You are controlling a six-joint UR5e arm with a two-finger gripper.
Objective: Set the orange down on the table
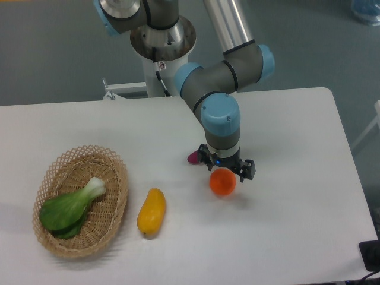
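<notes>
Under the arm, the tool (pixel 224 168) sits over the orange (pixel 222 182) on the desk (pixel 285 130); it is open and holds nothing.

The gripper (pixel 223 171) is open above the orange (pixel 222 183) and is not holding it. A purple vegetable (pixel 193 158) is mostly hidden behind it.

wicker basket (pixel 116 205) (holding bok choy (pixel 70 206)), yellow-orange fruit (pixel 151 211)
</notes>
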